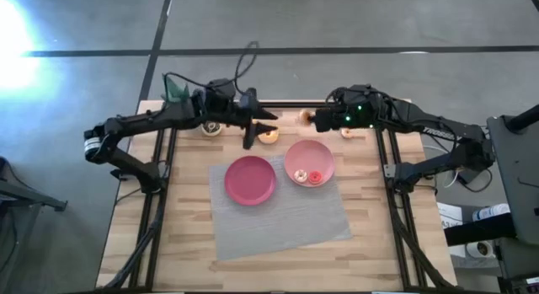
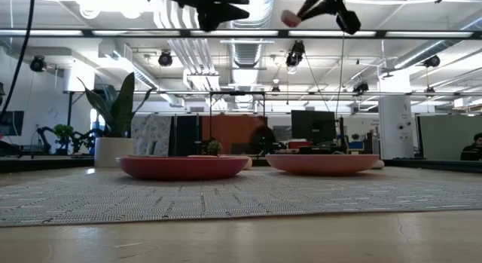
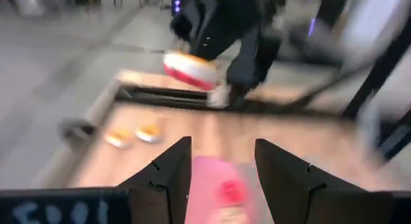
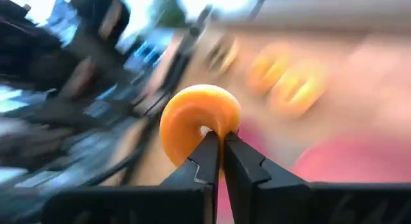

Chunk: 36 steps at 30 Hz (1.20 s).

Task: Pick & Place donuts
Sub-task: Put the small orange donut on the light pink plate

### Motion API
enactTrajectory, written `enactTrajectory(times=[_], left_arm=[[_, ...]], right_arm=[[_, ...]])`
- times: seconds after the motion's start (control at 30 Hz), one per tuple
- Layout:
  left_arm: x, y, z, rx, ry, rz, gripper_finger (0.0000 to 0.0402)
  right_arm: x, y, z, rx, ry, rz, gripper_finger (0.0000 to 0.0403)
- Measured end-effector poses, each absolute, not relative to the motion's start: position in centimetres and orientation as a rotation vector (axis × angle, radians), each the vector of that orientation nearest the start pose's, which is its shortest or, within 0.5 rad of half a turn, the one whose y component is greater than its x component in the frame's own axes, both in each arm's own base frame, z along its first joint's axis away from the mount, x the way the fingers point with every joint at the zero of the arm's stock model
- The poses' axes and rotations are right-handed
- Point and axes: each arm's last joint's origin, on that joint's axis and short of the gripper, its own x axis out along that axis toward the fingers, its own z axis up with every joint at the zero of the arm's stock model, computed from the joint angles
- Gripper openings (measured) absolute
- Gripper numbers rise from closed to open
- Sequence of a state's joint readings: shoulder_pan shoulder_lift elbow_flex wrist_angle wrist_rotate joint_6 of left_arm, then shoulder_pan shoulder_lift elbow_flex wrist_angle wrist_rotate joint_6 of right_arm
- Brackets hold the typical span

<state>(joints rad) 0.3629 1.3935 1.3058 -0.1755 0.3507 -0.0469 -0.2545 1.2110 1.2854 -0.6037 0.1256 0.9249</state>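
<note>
Above the table's far edge, right gripper [image 4: 220, 144] pinches an orange donut [image 4: 196, 121] (left gripper [image 3: 221, 169] open, empty), carry step; next: hand it over to left gripper.

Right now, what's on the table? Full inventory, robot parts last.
Magenta plate: one, on the grey mat's far left part, nothing visible on it.
Pink plate: one, to the right of the magenta one, holding two small donuts, one white and one red.
Grey mat: one, under both plates.
Orange donut: one, pinched in the right hand, raised above the table's far edge.
Other donuts: at least three along the table's far edge, near.
Left hand: open, raised, carrying nothing.
</note>
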Motion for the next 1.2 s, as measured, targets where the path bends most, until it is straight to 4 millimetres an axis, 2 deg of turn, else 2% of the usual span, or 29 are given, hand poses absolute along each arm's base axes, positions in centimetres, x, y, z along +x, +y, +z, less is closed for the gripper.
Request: enactTrajectory(times=[0.1,0.27,0.4,0.53,0.77,1.2], left_arm=[[29.4,11.5,38.4,-0.501,0.193,-0.089,0.0145],[29.8,12.8,39.0,-0.908,0.138,-0.218,0.0145],[31.0,13.3,38.8,-1.096,0.134,-0.319,0.0145],[32.1,13.9,38.9,-1.222,0.087,-0.423,0.0145],[32.6,15.6,38.5,-1.382,0.042,-0.475,0.0145],[33.3,16.1,38.2,-1.517,0.084,-0.533,0.0145]], right_arm=[[24.3,-5.7,38.1,0.599,0.28,-0.794,0.0009],[25.7,-3.2,38.6,0.067,0.246,-1.048,0.0009],[27.7,-1.2,39.4,-0.283,0.292,-1.076,0.0009],[29.6,0.2,40.0,-0.543,0.336,-1.026,0.0009],[30.8,1.9,40.5,-0.812,0.387,-0.978,0.0009],[30.8,3.1,40.7,-1.116,0.482,-0.868,0.0009]])
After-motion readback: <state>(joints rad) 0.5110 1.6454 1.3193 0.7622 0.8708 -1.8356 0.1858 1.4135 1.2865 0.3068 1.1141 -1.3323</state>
